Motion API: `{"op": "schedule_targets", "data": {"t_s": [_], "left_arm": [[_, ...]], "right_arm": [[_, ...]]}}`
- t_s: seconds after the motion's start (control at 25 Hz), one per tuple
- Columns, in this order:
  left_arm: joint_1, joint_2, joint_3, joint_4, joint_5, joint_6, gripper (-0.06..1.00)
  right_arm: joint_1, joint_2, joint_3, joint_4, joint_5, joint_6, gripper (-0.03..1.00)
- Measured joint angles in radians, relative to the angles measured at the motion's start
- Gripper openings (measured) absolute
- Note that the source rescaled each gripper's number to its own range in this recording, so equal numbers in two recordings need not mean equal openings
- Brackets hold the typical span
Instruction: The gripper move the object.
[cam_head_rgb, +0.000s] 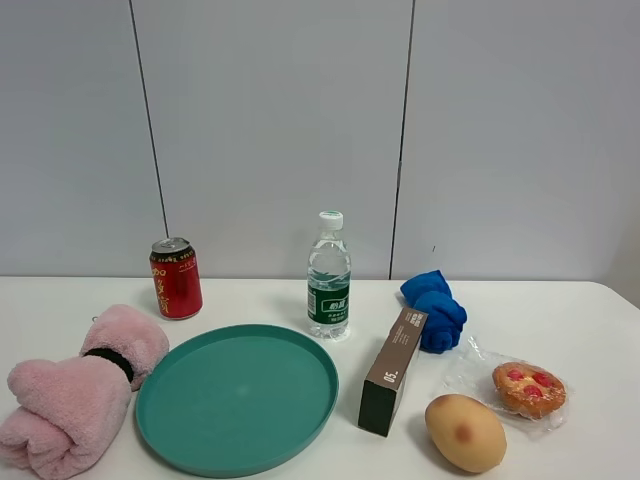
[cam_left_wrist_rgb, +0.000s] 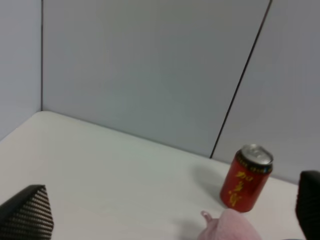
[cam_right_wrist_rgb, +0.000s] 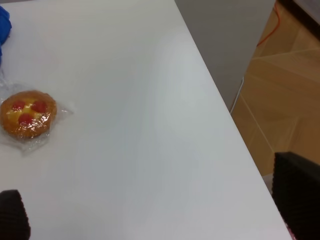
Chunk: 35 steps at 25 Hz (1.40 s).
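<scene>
Dark brown box lies flat on the white table, between teal plate and wrapped tart, blue cloth just behind it, water bottle near. Left gripper fingers wide apart over bare table near red can, holding nothing. Right gripper fingers spread too, empty, near the table edge.

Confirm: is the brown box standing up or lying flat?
Lying flat: the brown box rests lengthwise on the table between the plate and the blue cloth.
</scene>
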<state>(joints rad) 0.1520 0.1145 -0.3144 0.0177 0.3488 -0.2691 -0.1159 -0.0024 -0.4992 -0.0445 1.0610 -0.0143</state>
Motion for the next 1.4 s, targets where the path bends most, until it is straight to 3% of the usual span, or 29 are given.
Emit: {"op": "schedule_targets", "data": {"t_s": [0.08,0.28,0.4,0.52,0.8,1.04,1.4], "left_arm": [[0.0,0.0,-0.011,-0.002,0.004,0.0,0.98],[0.0,0.0,-0.058,0.006,0.031,0.078,0.63],[0.0,-0.001,-0.087,0.009,0.056,0.114,0.6],[0.0,-0.002,-0.142,0.011,0.145,0.139,0.66],[0.0,-0.003,-0.279,0.007,0.49,0.315,0.75],[0.0,-0.033,-0.28,-0.037,0.746,0.336,0.93],[0.006,-0.12,-0.199,-0.038,0.722,0.326,0.94]], "right_arm": [[0.0,0.0,0.0,0.0,0.0,0.0,1.0],[0.0,0.0,0.0,0.0,0.0,0.0,1.0],[0.0,0.0,0.0,0.0,0.0,0.0,1.0],[0.0,0.0,0.0,0.0,0.0,0.0,1.0],[0.0,0.0,0.0,0.0,0.0,0.0,1.0],[0.0,0.0,0.0,0.0,0.0,0.0,1.0],[0.0,0.0,0.0,0.0,0.0,0.0,1.0]]}}
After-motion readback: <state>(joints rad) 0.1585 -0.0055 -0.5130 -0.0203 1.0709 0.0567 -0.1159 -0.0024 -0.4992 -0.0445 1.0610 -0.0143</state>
